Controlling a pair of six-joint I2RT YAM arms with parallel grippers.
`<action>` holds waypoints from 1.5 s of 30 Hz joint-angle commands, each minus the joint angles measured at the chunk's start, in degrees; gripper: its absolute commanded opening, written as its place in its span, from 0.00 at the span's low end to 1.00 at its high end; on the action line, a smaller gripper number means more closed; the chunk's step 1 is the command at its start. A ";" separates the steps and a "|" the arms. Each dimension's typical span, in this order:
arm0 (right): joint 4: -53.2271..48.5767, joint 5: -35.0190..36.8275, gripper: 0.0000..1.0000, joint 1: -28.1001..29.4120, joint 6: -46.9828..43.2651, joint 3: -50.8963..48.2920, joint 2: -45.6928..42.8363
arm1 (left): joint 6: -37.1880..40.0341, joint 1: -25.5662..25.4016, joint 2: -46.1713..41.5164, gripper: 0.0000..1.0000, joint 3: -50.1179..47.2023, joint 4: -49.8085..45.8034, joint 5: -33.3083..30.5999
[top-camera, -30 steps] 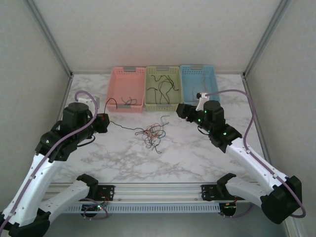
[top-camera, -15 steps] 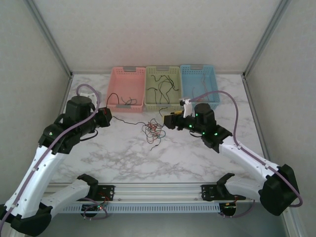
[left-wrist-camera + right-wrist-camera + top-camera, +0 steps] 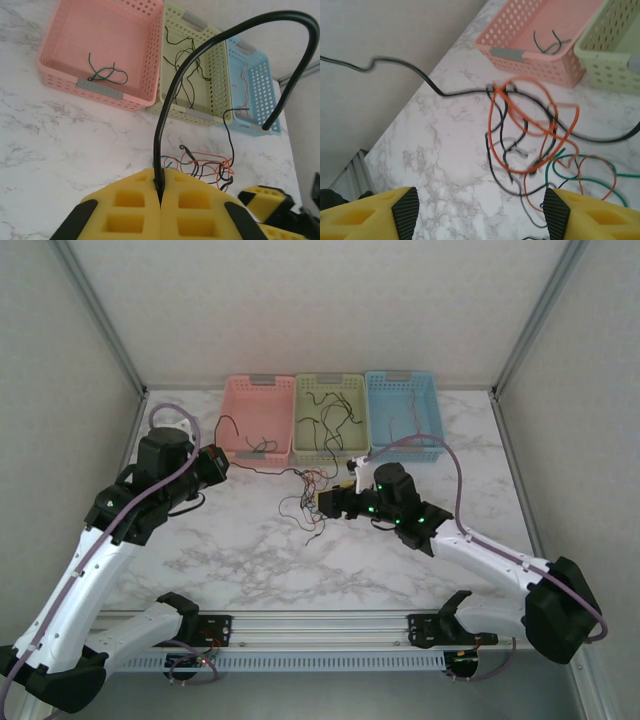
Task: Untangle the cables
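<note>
The left end effector (image 3: 213,462) is closed on one black cable (image 3: 258,471); in its wrist view the strand is pinched between the yellow pads (image 3: 125,210). From there this cable runs toward the robot's right, across the bench (image 3: 250,560), and enters the clump (image 3: 310,495) of cables. Its long axis therefore goes left to right.

The right end effector (image 3: 330,502) is wide open and holds nothing. The clump (image 3: 530,135) lies just in front of it, on the bench, near the front of the baskets. The right arm is clearly the nearer one, so probably it should pin or take the clump while the left arm draws the black cable away.

There are two arms and three baskets: pink (image 3: 228,410), green (image 3: 298,415) and blue (image 3: 437,410). The pink one holds one dark strand, it seems; the green holds several black ones; the blue holds at least one reddish. In the clump, orange, black, green and grey strands show, but their exact number cannot be told.
</note>
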 commanded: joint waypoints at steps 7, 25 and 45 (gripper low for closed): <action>10.14 7.18 0.75 4.01 -0.78 1.87 8.00 | -1.92 -0.02 -0.12 0.00 2.39 1.93 -0.35; 16.09 25.31 0.36 6.95 3.07 8.77 19.37 | -2.54 -0.37 -1.82 0.00 2.74 1.60 1.74; 8.08 23.21 0.00 -9.05 -1.35 -5.08 6.64 | 4.61 -0.25 -5.50 0.00 12.80 -8.79 -6.44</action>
